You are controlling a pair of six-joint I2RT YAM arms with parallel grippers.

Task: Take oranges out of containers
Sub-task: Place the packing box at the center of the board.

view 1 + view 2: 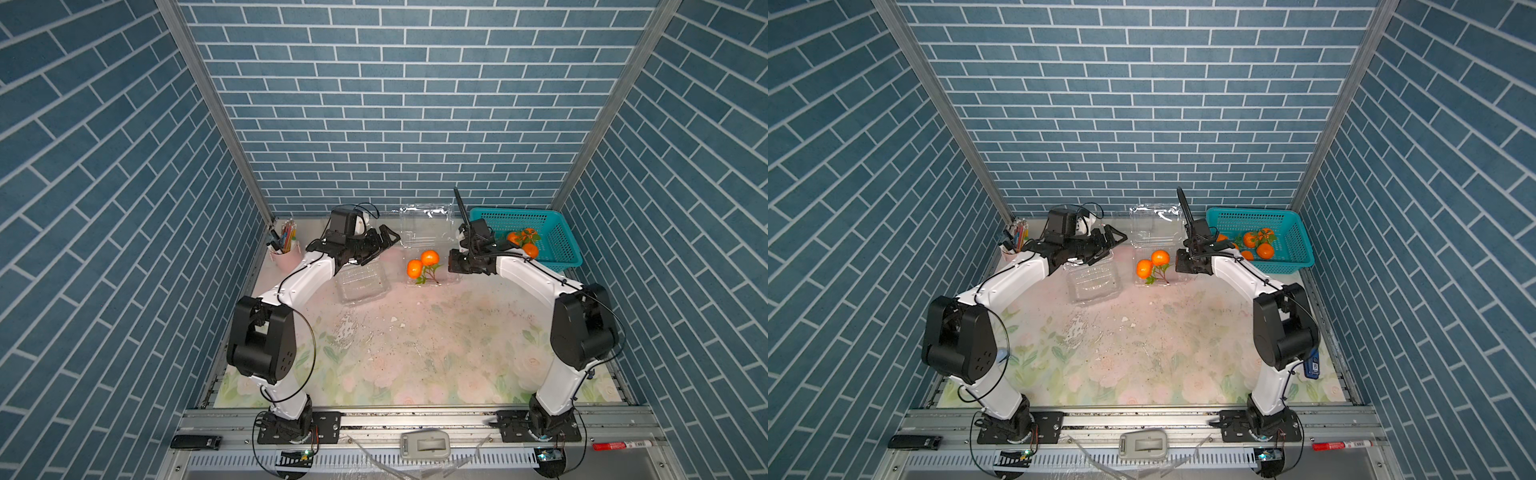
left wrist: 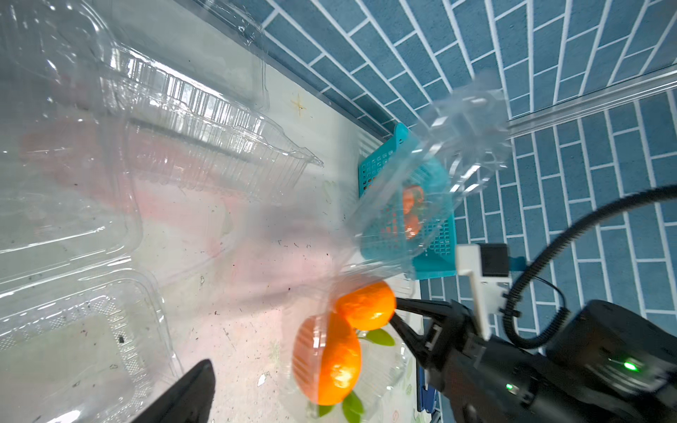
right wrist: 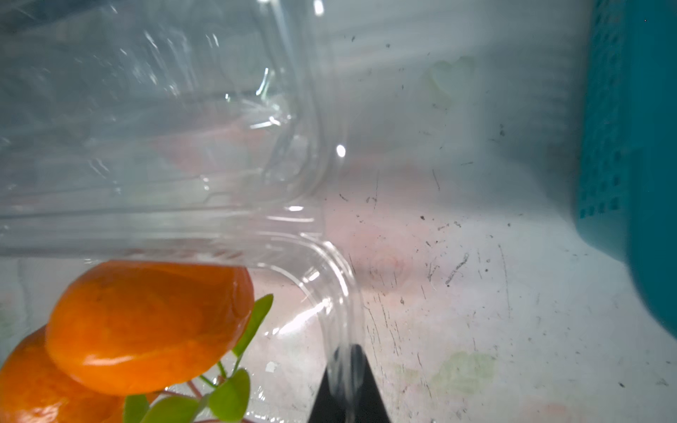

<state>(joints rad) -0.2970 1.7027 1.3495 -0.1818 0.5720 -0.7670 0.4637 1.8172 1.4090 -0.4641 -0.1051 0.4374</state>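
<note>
Right gripper (image 3: 348, 381) clamps the container (image 3: 340, 285) by its rim, moving it with 2 oranges inside while the wide-open left gripper (image 1: 386, 249) stays still

At least six oranges (image 1: 1160, 257) show: two in the open box (image 1: 1173, 278) at 12 o'clock on the bench (image 1: 1142, 353), and four or more in the one basket (image 1: 1296, 245) at 1 o'clock, partly hidden by an arm (image 1: 1237, 270). Three clear boxes (image 1: 1094, 284) can be made out, though their plastic overlaps. One pen cup (image 1: 1010, 252). Two arms.
</note>
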